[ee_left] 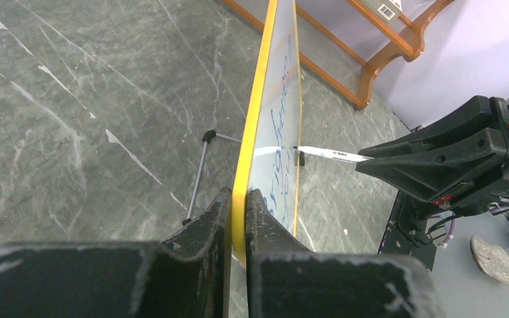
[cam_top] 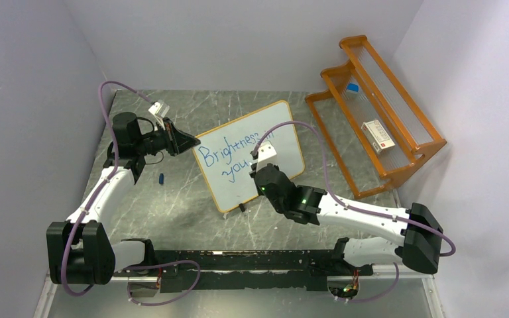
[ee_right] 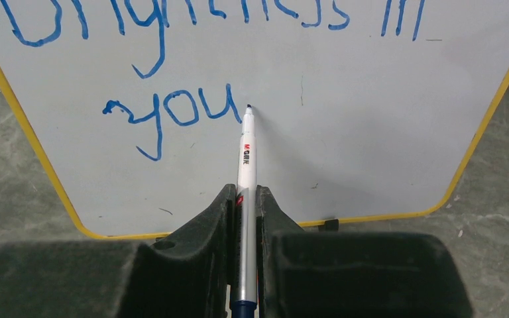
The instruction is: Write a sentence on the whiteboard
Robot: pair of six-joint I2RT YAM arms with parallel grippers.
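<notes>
Container: you have one orange rack (cam_top: 397,165) at the far right of the table (cam_top: 172,205). On its slatted shelf lies a white box (cam_top: 376,136) with a red label. Further back sits a small blue-topped item (cam_top: 352,87), too small to identify.

The whiteboard (cam_top: 235,192) stands propped at mid-table, tilted back on a thin wire leg (ee_left: 202,165). Your left gripper (ee_left: 238,199) is clamped on the frame at the board's left edge. Your right gripper (ee_right: 244,195) is closed on a white marker (ee_right: 246,152), whose tip touches the board just right of "you".

The sentence (cam_top: 232,154) is in blue. It reads "Brightness in" on the upper line and "you" on the lower.

Obstructions:
- From above, the right wrist and its cable cover the end of both lines.
- In the right wrist view, the upper line is cut off by the top edge.
- The left wrist view shows the board nearly edge-on, and the lettering is unreadable there.
- A small dark blue object (cam_top: 162,178) lies on the table left of the board. You cannot tell what it is.
</notes>
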